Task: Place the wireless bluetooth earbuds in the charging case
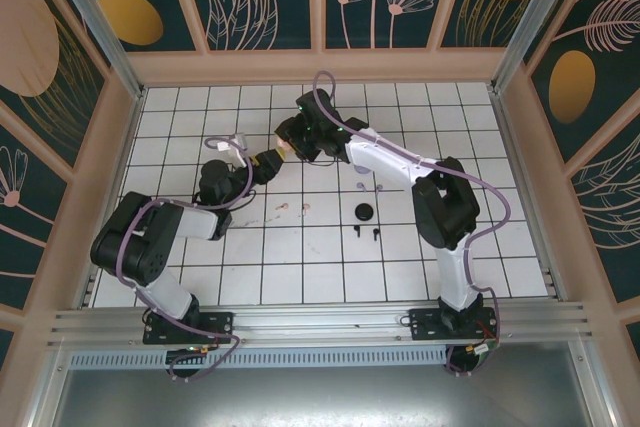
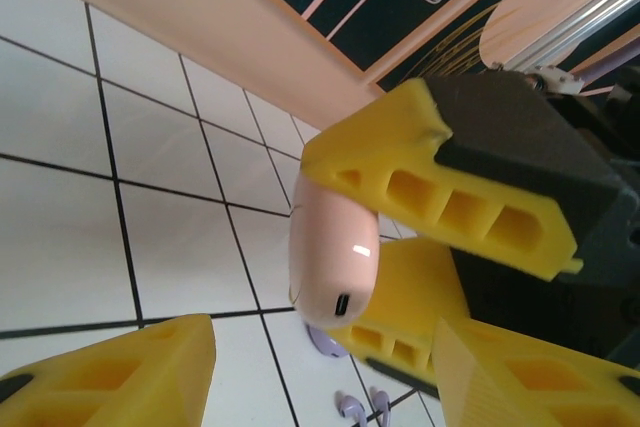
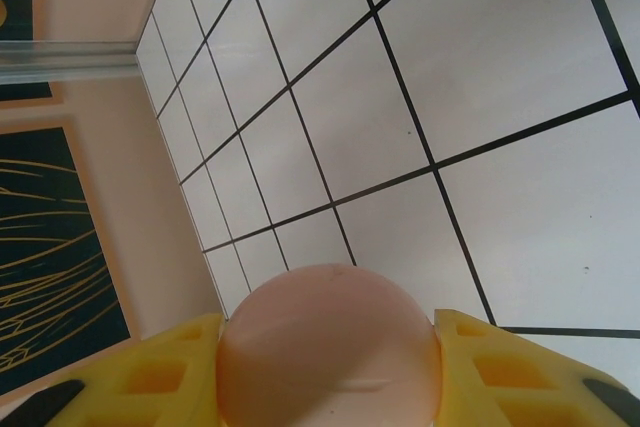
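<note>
On the white tiled desk (image 1: 330, 267), closest to the arm bases, lie the two black earbuds (image 1: 356, 232). Just behind them sits the round black case (image 1: 363, 212). It is closed, and the black earbuds are outside it.

To the left, the two pink earbuds (image 1: 283, 209) lie side by side on the desk. A bit farther back and to the right, by the right arm, lie the two lavender earbuds (image 1: 360, 187). None of the six earbuds is in a case.

Farther back, the two arms meet above the desk. The right gripper (image 3: 330, 327) squeezes the pink case (image 2: 335, 257) between its yellow fingers (image 2: 440, 187) and holds it up off the desk. The left gripper (image 1: 270, 159) points at the pink case from the left. Its fingers stand apart with nothing between them, and the case sits just past the tips.
</note>
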Controlling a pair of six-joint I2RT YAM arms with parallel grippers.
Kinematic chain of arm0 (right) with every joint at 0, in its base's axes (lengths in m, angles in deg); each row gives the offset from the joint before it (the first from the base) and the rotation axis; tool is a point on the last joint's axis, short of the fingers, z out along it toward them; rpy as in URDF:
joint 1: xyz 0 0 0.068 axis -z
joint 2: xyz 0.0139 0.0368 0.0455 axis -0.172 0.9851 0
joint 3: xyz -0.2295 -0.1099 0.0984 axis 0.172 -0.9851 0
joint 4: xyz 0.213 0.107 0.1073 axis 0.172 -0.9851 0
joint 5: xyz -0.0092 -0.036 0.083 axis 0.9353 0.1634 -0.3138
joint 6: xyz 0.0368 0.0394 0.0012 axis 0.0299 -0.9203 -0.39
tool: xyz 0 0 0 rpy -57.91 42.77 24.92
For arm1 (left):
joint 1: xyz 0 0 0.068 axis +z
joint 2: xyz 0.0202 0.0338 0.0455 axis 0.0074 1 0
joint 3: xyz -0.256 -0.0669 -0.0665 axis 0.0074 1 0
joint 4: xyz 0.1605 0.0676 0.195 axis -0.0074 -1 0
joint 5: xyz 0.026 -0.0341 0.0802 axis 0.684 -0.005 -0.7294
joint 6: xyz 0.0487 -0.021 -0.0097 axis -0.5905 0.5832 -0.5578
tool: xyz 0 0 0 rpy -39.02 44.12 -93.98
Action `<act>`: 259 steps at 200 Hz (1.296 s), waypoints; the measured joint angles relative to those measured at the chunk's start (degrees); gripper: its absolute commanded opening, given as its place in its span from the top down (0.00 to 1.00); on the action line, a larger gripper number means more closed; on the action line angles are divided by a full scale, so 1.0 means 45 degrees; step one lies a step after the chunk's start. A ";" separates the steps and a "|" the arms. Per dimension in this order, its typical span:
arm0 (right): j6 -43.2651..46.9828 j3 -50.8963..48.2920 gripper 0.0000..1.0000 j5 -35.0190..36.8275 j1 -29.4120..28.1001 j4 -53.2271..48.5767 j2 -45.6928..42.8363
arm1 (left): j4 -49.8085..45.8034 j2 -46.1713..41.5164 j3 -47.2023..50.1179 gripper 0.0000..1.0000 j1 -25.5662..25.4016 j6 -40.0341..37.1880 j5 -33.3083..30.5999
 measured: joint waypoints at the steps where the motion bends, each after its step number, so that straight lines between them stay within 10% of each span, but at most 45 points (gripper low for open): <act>1: -0.0005 0.0000 0.68 0.0000 0.0000 0.0000 0.0000 | 0.0005 0.0010 -0.0010 0.41 0.0000 0.0000 0.0000; 259: -0.0219 -0.0078 0.68 0.0296 -0.0267 0.0087 0.0024 | 0.0850 0.1360 -0.0869 0.92 -0.0248 0.0034 -0.0287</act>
